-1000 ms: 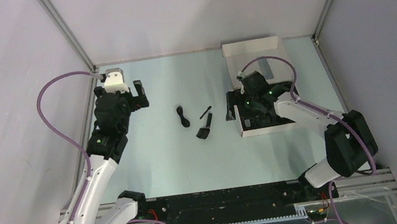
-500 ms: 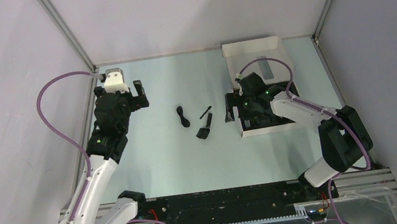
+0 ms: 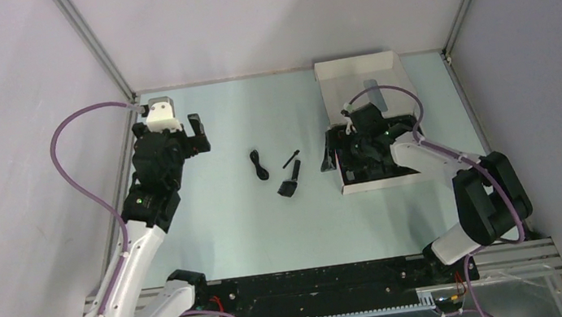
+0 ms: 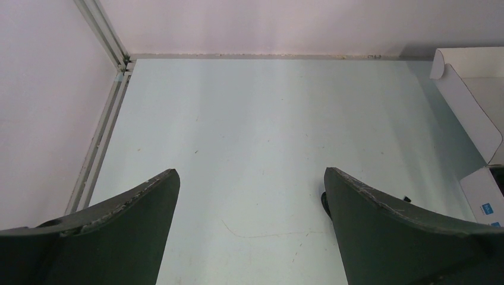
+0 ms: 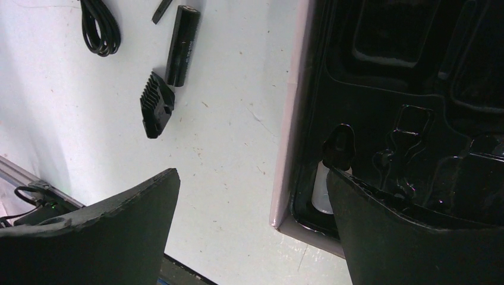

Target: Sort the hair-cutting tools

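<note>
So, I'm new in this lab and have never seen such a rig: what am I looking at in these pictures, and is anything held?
These are two robot arms bolted to a table, each with a two-finger gripper. The wide picture is from a fixed camera above and behind them. The other two come from wrist cameras; the dark shapes at the bottom are each gripper's own fingers. On the table lie a coiled black cord, a thin black stick and a slim black tool with a comb piece by its end. At the right is an open white box with a black tray. The left gripper hangs over the table, the right gripper over the box's edge; both are open and hold nothing.
</note>
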